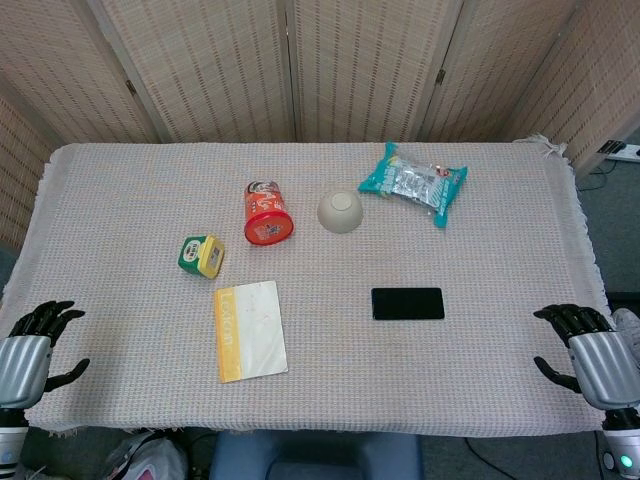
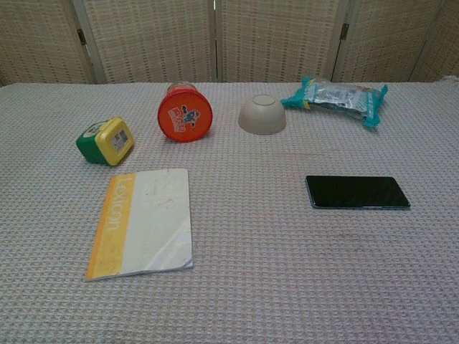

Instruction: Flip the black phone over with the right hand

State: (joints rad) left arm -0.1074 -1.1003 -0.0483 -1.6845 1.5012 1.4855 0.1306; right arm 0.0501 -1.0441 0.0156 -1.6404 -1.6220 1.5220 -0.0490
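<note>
black phone [image 1: 408, 303] lies flat on the woven cloth [image 1: 120, 200], right of centre and toward the near edge, glossy dark face up, nothing touching it. long axis runs left-right across the table, short ends facing the two arms; which end is the top cannot be told. likely handling: thin, rigid slab, moderately light, slick glass over a textured cloth, so the fingers will probably get little purchase under it. best hold looks like the long edges, or lifting the short end nearest the right hand [image 1: 590, 355] and tipping it over. right hand hovers at the table's right edge, well apart from the phone, fingers spread, holding nothing. left hand [image 1: 32, 345] hovers at the left edge, likewise wide and empty. notebook [image 1: 250, 330] lies to the phone's left, bowl [image 1: 340, 211] beyond it, both clear of the flip.
</note>
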